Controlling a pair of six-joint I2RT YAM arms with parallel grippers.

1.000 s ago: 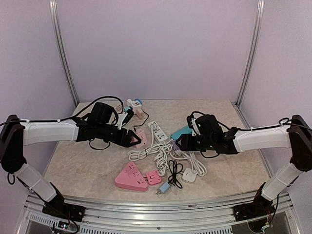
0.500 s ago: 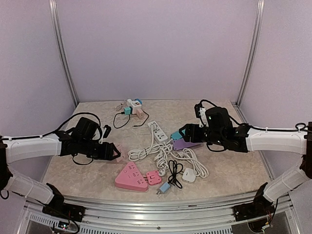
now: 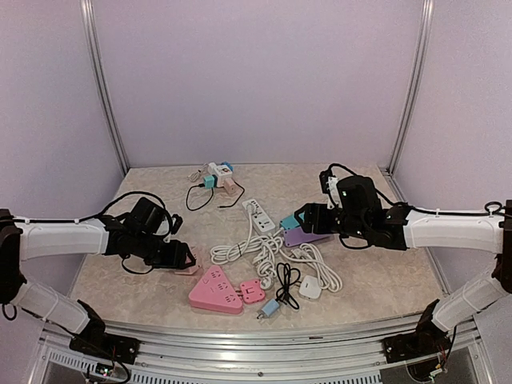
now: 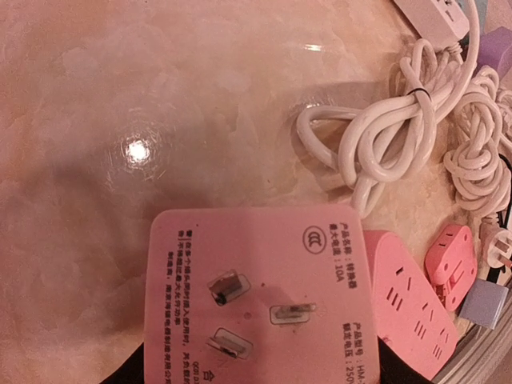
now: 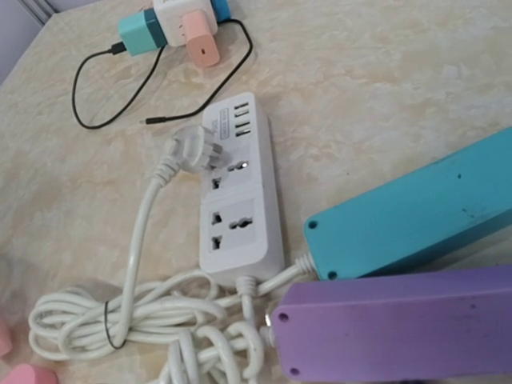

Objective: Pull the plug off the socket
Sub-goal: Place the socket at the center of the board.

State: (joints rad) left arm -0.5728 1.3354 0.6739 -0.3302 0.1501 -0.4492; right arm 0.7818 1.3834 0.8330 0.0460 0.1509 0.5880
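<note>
Over the marble table (image 3: 384, 280), the left arm lies low, its hand (image 3: 183, 258) pinching the pink plug (image 4: 260, 296); the right hand (image 3: 294, 229) is open, empty.

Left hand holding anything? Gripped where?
Yes. The left hand holds the pink plug adapter across its side edges, at the end nearest the wrist camera.

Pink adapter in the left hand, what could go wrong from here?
The left hand grips the pink adapter at one end, so it may slip or twist. The pink triangular socket sits right beside it, so a sideways move could knock it. Its bare prongs might snag the white cable.
</note>
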